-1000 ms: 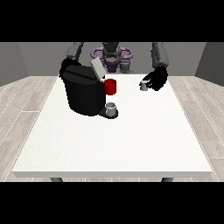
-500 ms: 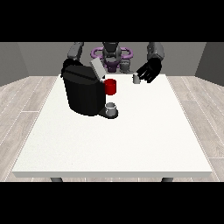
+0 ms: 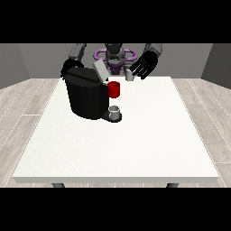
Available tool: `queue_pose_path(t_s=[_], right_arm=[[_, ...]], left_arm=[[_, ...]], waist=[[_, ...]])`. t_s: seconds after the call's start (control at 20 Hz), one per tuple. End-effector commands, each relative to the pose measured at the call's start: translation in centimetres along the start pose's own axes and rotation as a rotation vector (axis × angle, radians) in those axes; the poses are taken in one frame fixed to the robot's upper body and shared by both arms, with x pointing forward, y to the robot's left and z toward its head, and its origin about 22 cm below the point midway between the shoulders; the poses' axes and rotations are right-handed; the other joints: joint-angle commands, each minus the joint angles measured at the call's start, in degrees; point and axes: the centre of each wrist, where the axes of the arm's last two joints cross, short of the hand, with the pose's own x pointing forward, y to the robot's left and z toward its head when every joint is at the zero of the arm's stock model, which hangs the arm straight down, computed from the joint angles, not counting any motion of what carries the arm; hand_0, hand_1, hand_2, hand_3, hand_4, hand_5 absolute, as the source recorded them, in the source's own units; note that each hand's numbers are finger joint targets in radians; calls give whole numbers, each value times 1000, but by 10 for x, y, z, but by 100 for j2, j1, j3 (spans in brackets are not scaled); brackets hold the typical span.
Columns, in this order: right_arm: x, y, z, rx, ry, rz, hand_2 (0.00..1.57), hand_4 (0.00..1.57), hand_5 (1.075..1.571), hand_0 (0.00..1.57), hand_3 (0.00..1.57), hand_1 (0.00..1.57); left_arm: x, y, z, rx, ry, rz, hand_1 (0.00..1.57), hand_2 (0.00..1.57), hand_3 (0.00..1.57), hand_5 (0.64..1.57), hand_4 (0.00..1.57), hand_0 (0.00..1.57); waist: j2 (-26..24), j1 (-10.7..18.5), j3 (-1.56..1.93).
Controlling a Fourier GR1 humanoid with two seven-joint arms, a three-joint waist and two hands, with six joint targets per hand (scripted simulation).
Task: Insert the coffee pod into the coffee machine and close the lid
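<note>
A black coffee machine stands on the white table, left of the middle. Its grey lid is tilted up and open, above a red front part. The small grey coffee pod hangs above the table's far edge, just right of the lid. The hand at the view's right holds the pod at its fingertips. The hand at the view's left sits behind the machine's top left corner, mostly hidden.
A grey cup stands on the machine's drip tray at its front. The robot's torso rises behind the table's far edge.
The hand at the view's right has lifted the pod off the table and carried it left, towards the open lid. The machine and the other hand have not moved.
</note>
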Motion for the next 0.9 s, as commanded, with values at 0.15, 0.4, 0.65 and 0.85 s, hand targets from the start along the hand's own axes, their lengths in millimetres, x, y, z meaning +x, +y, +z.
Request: queue_pose_path(t_s=[0.15,0.4,0.65,0.85], right_arm=[[16,-14,-2,2,-17,41,0,506,1571,0,0,0],[34,7,-9,27,-62,49,0,549,1571,0,0,0],[37,-3,-21,-46,-84,36,0,459,1571,0,0,0],[29,1,-11,-31,-96,36,0,519,1571,0,0,0]], left_arm=[[8,15,-5,18,-10,19,1260,1318,1258,1571,490,1260],[27,46,-12,81,-19,-44,1262,1313,1244,1571,507,1262],[46,22,-20,57,-58,-17,1306,1328,1245,1571,487,1306],[35,21,-17,54,-44,-20,1283,1314,1222,1571,504,1283]], waist=[[147,-267,-2],[340,-427,-2],[538,-227,0],[615,-276,0]])
